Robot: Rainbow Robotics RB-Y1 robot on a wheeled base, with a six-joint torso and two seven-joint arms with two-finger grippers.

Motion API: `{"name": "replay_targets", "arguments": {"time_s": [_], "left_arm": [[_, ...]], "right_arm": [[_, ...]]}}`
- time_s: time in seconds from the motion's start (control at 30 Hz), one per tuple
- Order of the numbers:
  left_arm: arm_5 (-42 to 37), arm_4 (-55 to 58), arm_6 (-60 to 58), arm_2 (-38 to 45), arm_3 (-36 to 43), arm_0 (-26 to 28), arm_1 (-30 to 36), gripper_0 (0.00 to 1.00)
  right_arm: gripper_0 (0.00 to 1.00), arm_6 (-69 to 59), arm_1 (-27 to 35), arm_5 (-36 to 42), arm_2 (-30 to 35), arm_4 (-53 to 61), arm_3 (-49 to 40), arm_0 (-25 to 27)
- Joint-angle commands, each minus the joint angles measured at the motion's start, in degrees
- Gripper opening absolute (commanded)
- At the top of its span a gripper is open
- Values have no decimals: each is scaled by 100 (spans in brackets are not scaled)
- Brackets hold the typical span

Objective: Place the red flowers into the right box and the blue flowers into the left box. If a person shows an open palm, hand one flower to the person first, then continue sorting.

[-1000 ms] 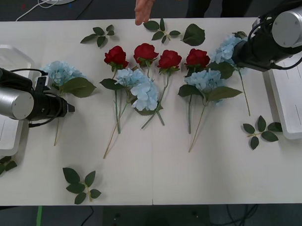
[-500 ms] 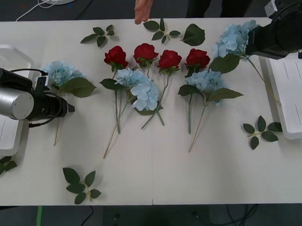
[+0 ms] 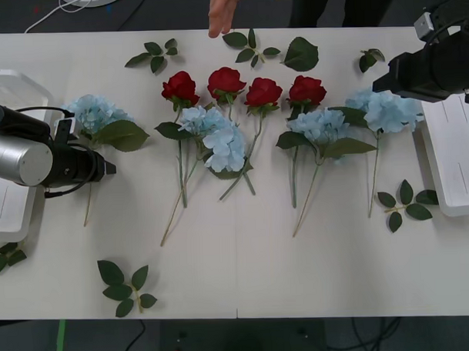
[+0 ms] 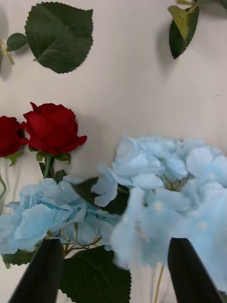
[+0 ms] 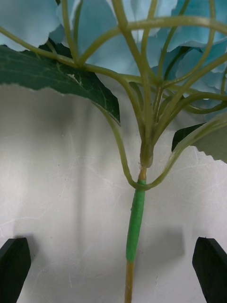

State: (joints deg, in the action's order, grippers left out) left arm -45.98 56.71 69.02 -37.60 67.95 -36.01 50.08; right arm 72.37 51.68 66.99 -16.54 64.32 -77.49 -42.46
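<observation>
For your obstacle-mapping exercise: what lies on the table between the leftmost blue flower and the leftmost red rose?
In the front view, bare white tabletop separates the leftmost blue flower from the leftmost red rose. The blue flower's large green leaf reaches partway in.

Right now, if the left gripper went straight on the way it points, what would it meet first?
Probably the green stem of the blue hydrangea: it runs between the open left gripper's fingers, though depth is unclear.

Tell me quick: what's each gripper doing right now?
Left gripper: open, straddling the stem of a blue flower.
Right gripper: open, over another blue flower, holding nothing.
</observation>
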Motion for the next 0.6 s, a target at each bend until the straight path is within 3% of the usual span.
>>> {"name": "replay_targets", "arguments": {"time_s": [0.03, 0.37, 0.6], "left_arm": [[46, -55, 314, -98, -19, -20, 231, 100], [46, -55, 314, -98, -19, -20, 231, 100], [46, -55, 314, -98, -19, -20, 231, 100]], "right_arm": [[100, 181, 238, -72, -148, -210, -30, 28], [100, 190, 167, -863, -1123, -289, 682, 98], [100, 111, 396, -1469, -1141, -122, 14, 863]]}}
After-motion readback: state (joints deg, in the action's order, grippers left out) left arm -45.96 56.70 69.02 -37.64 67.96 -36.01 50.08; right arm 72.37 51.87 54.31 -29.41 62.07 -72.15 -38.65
